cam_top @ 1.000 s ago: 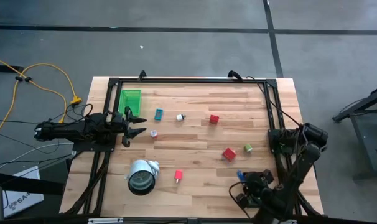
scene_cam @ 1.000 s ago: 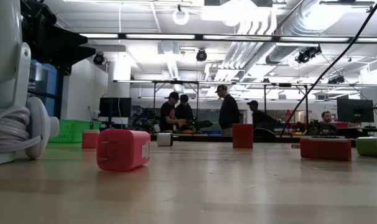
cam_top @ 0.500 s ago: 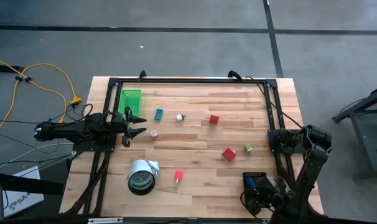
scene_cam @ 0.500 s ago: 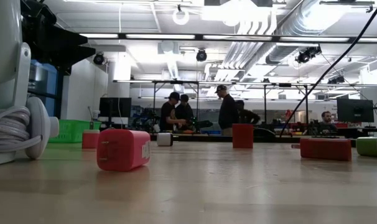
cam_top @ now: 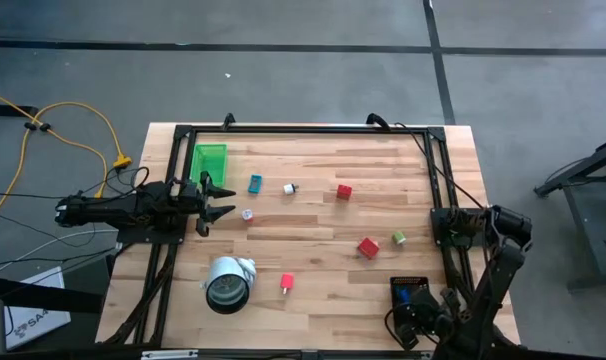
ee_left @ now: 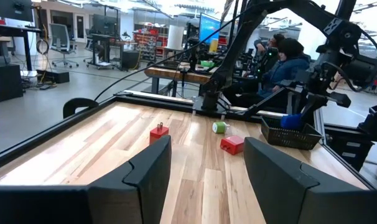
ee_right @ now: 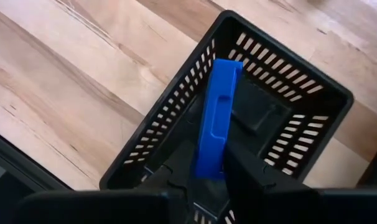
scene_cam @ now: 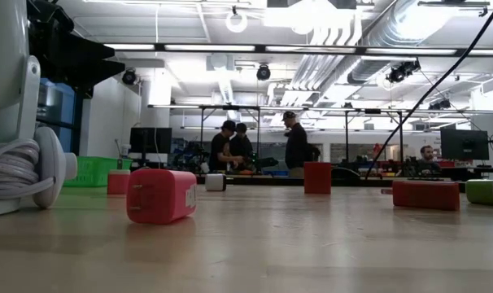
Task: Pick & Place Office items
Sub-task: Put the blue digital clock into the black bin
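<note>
My right gripper (ee_right: 211, 173) is over the black slotted tray (ee_right: 287, 70) at the table's near right corner, shut on a flat blue piece (ee_right: 217, 112). In the high view that blue piece (cam_top: 404, 294) shows inside the tray's outline (cam_top: 411, 281). Lying loose on the wood are two red blocks (cam_top: 344, 191) (cam_top: 368, 247), a green cylinder (cam_top: 398, 238), a pink-red block (cam_top: 286, 283), a teal bit (cam_top: 254, 183) and a white bit (cam_top: 289, 188). My left gripper (cam_top: 219, 201) waits open at the table's left side, level, touching nothing. My right gripper pinches the blue piece by its end nearest the wrist (ee_right: 208, 163), between its two fingers. The fingers come steeply from above, slanting down into the tray's opening. The piece sticks out past the fingertips on edge; whether its far end touches the tray floor, I cannot tell.
A green tray (cam_top: 210, 160) sits at the far left, beside my left gripper. A big white-and-grey device (cam_top: 228, 283) lies at the near left. A black frame (cam_top: 303, 129) rims the table. People stand in the room beyond the table.
My right gripper has carried the blue piece toward the table's right edge and a little down, from the black tray's left rim to over its middle, turning slightly as it went. The tray now shows in the high view.
</note>
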You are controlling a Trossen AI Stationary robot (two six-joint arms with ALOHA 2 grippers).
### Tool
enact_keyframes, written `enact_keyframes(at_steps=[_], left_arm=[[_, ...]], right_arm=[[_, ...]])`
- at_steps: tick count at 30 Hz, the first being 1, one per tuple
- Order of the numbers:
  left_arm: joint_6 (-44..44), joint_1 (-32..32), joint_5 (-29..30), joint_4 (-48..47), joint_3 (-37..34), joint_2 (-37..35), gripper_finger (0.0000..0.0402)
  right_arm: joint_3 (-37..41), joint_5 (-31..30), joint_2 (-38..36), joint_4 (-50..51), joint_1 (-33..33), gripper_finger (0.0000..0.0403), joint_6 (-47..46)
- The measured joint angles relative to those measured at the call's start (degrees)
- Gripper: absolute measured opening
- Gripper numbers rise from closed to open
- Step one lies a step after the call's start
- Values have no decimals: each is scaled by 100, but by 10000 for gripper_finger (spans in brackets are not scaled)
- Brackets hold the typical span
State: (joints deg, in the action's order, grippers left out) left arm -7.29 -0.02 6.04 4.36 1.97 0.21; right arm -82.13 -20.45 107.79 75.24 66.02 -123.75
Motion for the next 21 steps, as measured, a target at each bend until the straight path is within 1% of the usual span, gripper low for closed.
enact_keyframes(at_steps=[6, 21], left_arm=[[0, 0, 0, 0, 0, 2, 196], [0, -1, 0, 0, 0, 2, 196]], right_arm=[[0, -40, 143, -241, 0, 57, -77], [0, 272, 483, -635, 0, 57, -111]])
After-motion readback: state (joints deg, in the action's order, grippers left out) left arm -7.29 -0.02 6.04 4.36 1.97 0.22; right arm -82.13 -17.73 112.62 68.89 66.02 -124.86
